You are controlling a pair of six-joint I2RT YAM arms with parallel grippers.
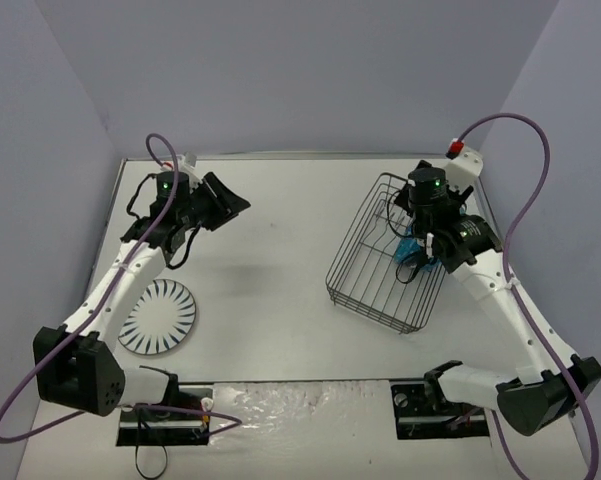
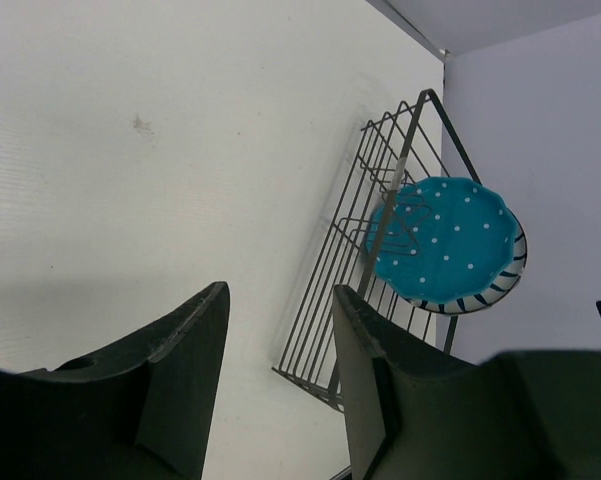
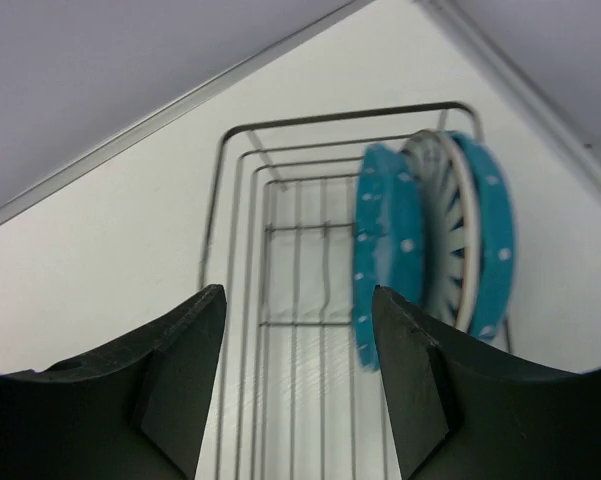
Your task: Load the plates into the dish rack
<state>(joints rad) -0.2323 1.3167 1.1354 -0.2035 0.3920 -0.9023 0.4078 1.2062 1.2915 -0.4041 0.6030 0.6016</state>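
Top view: white bench (image 1: pixel 280 340). A black wire dish rack (image 1: pixel 365 275) sits askew on its right half, nearer the far edge. One white round plate with black radial stripes (image 1: pixel 157 317) lies flat near the front-left corner, well apart from the rack. The left gripper (image 1: pixel 236 203) hangs above the far-left area. The right gripper (image 1: pixel 418 255) is over the rack's right side.

Left wrist view: jaws apart, nothing between them. The rack is beyond, with a teal-blue dotted scalloped plate (image 2: pixel 445 240) on edge inside it and a second striped plate (image 2: pixel 502 288) just behind.

Right wrist view: jaws apart and empty above the rack floor. Three plates stand upright at the rack's right side, the striped one between two teal ones. The nearest teal plate (image 3: pixel 380 250) is blurred.
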